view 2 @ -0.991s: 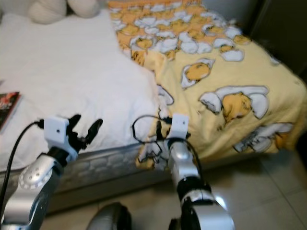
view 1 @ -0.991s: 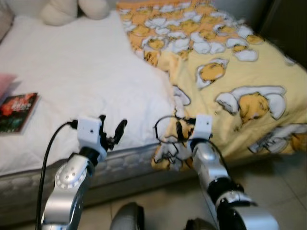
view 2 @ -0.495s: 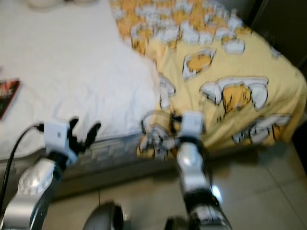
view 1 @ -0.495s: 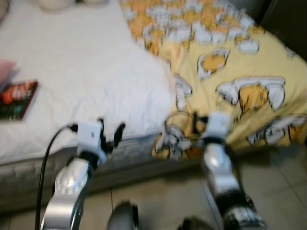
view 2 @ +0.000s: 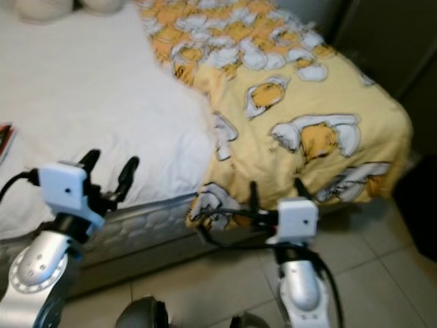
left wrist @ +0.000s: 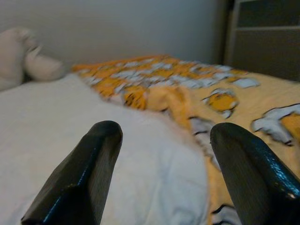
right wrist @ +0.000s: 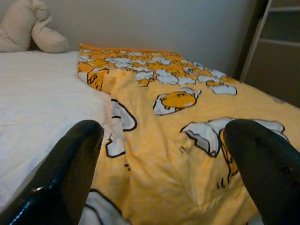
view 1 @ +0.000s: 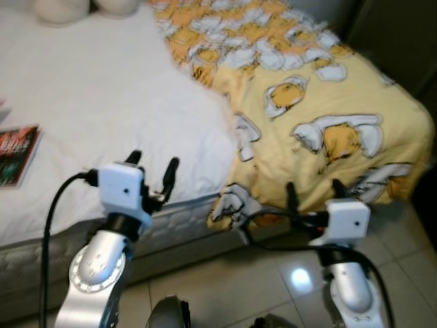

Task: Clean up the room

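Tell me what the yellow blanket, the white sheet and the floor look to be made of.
Yellow blanket: soft matte printed fabric, probably cotton or fleece; it drapes and folds over the bed's edge. White sheet: matte woven cloth, finely wrinkled. Floor: glossy pale tile, judging by grout lines and a reflected light spot.

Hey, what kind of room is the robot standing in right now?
Most likely a bedroom: a bed with a white sheet, a yellow cartoon-print blanket draped over its edge, and cream pillows against the wall.

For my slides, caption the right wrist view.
Open right gripper facing the yellow egg-print blanket on a white-sheeted bed, cream pillow behind.
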### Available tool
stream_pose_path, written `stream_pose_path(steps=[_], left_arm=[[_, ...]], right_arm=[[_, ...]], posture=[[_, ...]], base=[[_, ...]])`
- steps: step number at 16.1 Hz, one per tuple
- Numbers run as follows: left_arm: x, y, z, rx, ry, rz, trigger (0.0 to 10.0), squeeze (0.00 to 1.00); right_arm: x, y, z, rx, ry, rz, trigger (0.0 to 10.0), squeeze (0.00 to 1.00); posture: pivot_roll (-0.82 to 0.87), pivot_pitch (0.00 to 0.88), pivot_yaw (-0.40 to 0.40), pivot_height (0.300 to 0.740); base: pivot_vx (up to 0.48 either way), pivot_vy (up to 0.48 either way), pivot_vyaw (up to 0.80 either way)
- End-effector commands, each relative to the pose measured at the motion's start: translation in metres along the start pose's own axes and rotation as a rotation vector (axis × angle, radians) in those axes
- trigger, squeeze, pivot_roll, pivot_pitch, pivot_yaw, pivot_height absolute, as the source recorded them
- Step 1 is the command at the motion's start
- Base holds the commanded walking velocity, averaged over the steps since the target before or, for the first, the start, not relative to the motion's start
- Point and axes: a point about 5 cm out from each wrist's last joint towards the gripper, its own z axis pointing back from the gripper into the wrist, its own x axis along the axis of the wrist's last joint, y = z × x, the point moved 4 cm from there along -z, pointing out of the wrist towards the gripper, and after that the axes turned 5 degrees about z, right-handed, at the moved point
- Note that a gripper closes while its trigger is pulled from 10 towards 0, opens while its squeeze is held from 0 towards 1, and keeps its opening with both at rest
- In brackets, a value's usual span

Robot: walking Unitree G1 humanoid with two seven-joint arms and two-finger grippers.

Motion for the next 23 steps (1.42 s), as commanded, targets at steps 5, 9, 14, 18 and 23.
stream_pose_path(steps=[5, 9, 14, 18, 23], left_arm=[[-0.008, 0.005, -0.004, 0.031, 0.043, 0.021, 10.0, 0.00], [-0.008, 0.001, -0.008, 0.012, 0.044, 0.014, 10.0, 0.00], [-0.014, -0.007, -0.008, -0.021, 0.076, 0.029, 10.0, 0.00], [-0.012, 0.000, -0.004, -0.020, 0.092, 0.008, 10.0, 0.00], [-0.022, -0.046, 0.007, -0.405, 0.196, 0.047, 10.0, 0.00]], right_arm=[[0.000, -0.012, -0.015, -0.020, 0.019, 0.051, 10.0, 0.00], [-0.004, -0.010, -0.023, -0.014, 0.031, 0.060, 10.0, 0.00], [-0.039, 0.006, -0.038, 0.044, 0.194, -0.099, 10.0, 0.00], [-0.063, 0.021, -0.051, 0.051, 0.268, -0.128, 10.0, 0.00], [-0.092, 0.039, -0.082, 0.060, 0.359, -0.111, 10.0, 0.00]], posture=[[0.10, 0.049, -0.013, 0.706], [0.10, 0.049, -0.011, 0.706], [0.12, 0.072, -0.003, 0.706], [0.15, 0.123, 0.031, 0.706], [0.22, 0.237, 0.085, 0.706]], base=[[0.480, 0.000, 0.00], [0.480, 0.000, 0.00], [0.274, 0.000, 0.00], [0.000, 0.000, 0.00], [0.000, 0.000, 0.00]])
